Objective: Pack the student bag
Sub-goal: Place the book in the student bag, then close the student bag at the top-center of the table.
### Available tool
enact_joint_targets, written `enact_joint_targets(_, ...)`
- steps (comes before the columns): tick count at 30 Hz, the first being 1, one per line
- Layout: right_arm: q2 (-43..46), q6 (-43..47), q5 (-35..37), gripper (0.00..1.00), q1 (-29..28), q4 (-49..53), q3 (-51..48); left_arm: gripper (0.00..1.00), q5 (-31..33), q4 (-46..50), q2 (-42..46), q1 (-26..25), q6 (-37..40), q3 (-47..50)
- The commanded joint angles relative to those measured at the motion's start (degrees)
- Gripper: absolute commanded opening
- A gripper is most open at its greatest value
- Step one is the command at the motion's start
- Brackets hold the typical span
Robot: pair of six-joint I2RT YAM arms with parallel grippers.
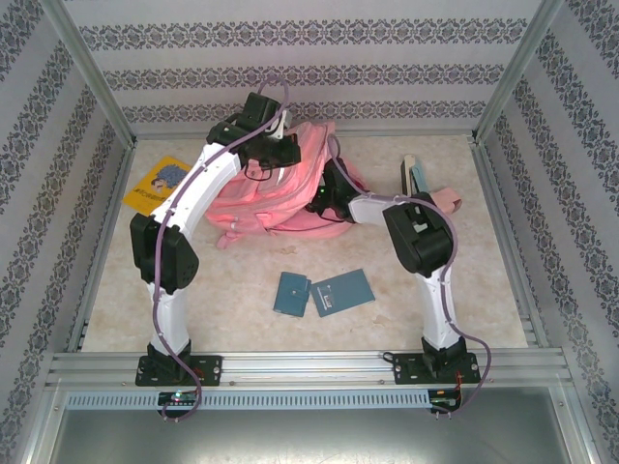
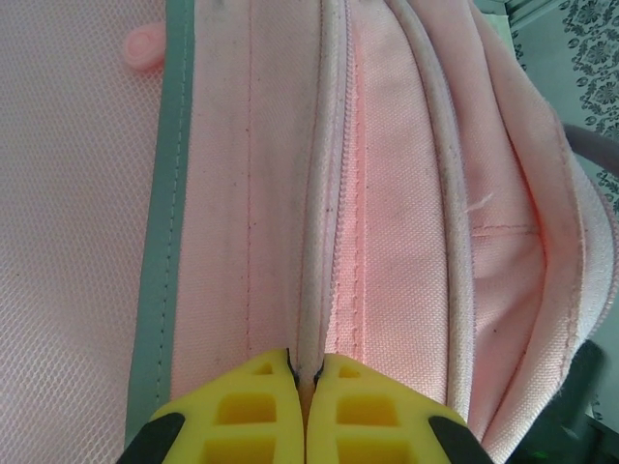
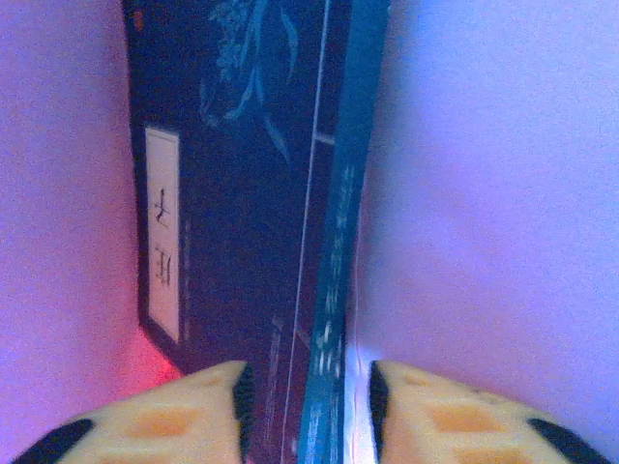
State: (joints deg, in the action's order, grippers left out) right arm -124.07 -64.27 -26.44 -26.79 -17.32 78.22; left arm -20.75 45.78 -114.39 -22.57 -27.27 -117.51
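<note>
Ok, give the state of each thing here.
student bag: lying down, seam pinched.
left gripper: shut on student bag.
right gripper: straddling dark blue book, grip unclear.
dark blue book: closed, between pink fabric.
blue notebooks: closed, lying flat.
yellow book: closed, flat.

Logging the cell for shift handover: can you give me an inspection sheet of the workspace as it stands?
Surface: beige table, no spills seen.
Job's things: pink student bag lying far centre; dark blue book amid pinkish fabric.
Clutter: yellow book far left; two blue notebooks near centre; teal box and small pink item far right.
Grippers: left gripper shut on a bag seam beside the zipper; right gripper fingers either side of the dark blue book, grip unclear.
Cables: purple cable along left arm, another along right.
Surroundings: patterned walls, aluminium frame.
</note>
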Motion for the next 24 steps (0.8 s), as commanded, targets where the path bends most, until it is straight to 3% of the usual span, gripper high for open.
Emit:
enact_joint_targets(1,9.1,3.9,0.5,0.45,1.6,0.7,-6.7,0.0,1.7,-3.6,3.9,-0.5,0.8,1.6)
enact_joint_targets(4,16.2,6.6,1.7,0.5,3.0,2.2,-13.0,0.0,2.8,-3.9,4.2,-0.4,0.6,3.7)
enact_joint_targets(10,30.2,11.7,6.6,0.58,6.3,8.3,-24.0,0.14,3.9,-4.1,4.4,-0.5,0.0,7.1)
enact_joint_targets(14,39.0,16.4,11.7,0.63,7.0,14.4,-27.8,0.44,4.3,-4.3,5.7,-0.4,-0.6,8.9)
enact_joint_targets(19,45.5,19.9,14.4,0.68,6.9,18.8,-29.0,0.67,6.6,-3.7,8.1,0.8,-1.3,10.3)
enact_joint_targets(24,48.5,21.6,16.2,0.83,4.3,20.9,-28.8,0.85,9.1,-5.2,12.9,5.9,-1.4,16.7)
